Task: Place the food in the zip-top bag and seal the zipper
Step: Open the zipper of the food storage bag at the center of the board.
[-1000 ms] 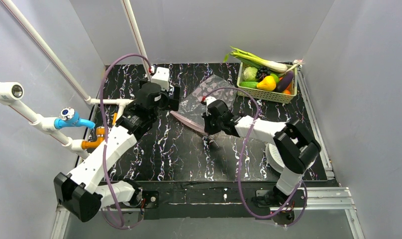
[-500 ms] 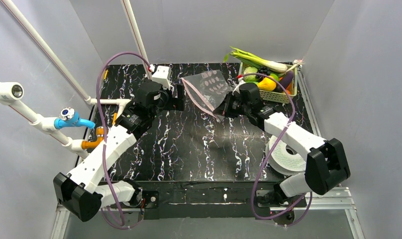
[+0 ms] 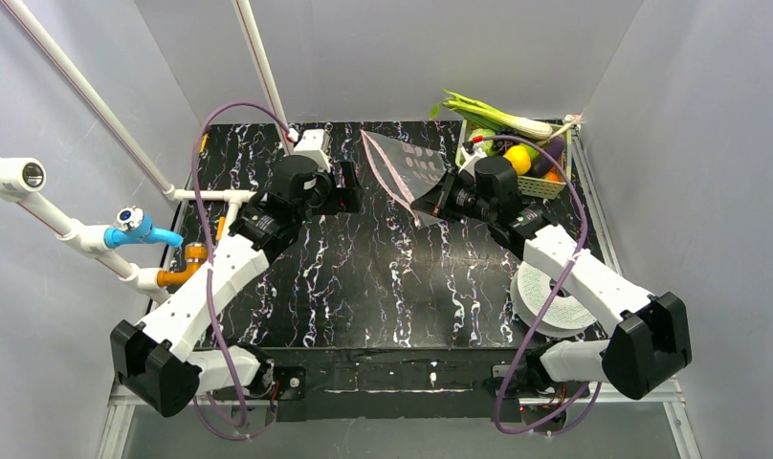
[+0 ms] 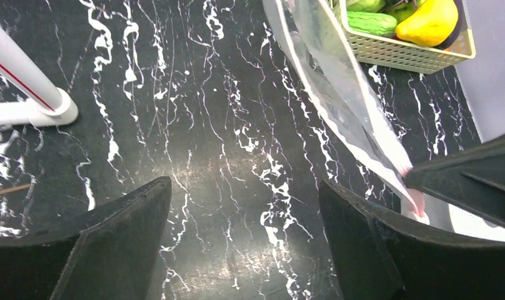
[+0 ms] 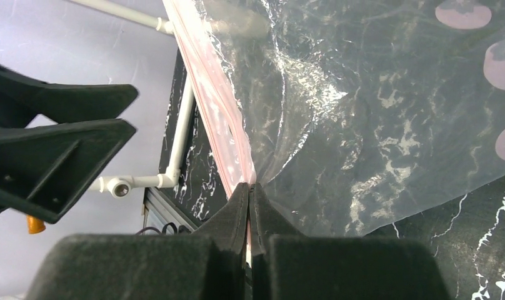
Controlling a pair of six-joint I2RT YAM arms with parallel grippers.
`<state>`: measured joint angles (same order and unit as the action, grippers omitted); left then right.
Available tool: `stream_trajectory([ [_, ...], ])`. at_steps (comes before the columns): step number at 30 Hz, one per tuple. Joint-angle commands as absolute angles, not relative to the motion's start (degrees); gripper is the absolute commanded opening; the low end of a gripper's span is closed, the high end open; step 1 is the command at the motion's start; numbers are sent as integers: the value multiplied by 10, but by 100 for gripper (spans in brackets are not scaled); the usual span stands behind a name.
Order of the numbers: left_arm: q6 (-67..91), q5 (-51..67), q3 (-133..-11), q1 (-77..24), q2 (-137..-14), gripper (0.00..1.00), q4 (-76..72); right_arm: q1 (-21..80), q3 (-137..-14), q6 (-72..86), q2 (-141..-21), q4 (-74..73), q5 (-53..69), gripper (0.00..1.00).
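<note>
There is one zip-top bag with one pink zipper along its edge. There are also two grippers, and one pale mesh basket at the far right corner of the black marbled surface. The food lies in the basket under one long leek. The right arm covers part of the basket, so the pieces cannot be fully counted; a yellow, an orange, a dark purple and a few green ones show.

The right gripper is clenched on the near end of the zipper, its fingertips pressed together over the pink strip. It holds the bag raised, with the clear sheet spreading toward the basket. The left gripper stands wide apart and grasps nothing; bare surface shows between its fingers. The zipper slants past just beside its right finger, down to the right gripper close by. The bag hangs between the left gripper and the basket.
</note>
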<state>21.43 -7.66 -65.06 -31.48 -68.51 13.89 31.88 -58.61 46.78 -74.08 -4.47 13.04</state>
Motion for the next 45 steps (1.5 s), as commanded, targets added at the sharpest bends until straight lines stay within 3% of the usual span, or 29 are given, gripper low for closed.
stream_trajectory([
  [1,271,-61,-664,-307,-723,93,154,316,-598,477,-725,-18,140,1],
  [3,295,-5,-676,-287,-744,98,153,316,-593,480,-728,-14,150,1],
  [10,398,193,-632,-201,-762,97,44,317,-571,488,-727,-5,166,1],
  [20,394,233,-637,-195,-789,98,24,318,-559,498,-731,23,179,1],
  [25,394,248,-644,-195,-806,79,30,322,-558,502,-734,29,182,1],
  [30,390,256,-647,-195,-814,66,31,330,-556,504,-736,35,178,1],
  [40,397,283,-650,-198,-833,66,24,351,-559,495,-738,34,159,1],
  [43,397,292,-652,-198,-837,56,22,358,-562,492,-742,32,154,1],
  [45,394,297,-655,-198,-839,42,23,362,-565,490,-744,30,151,1],
])
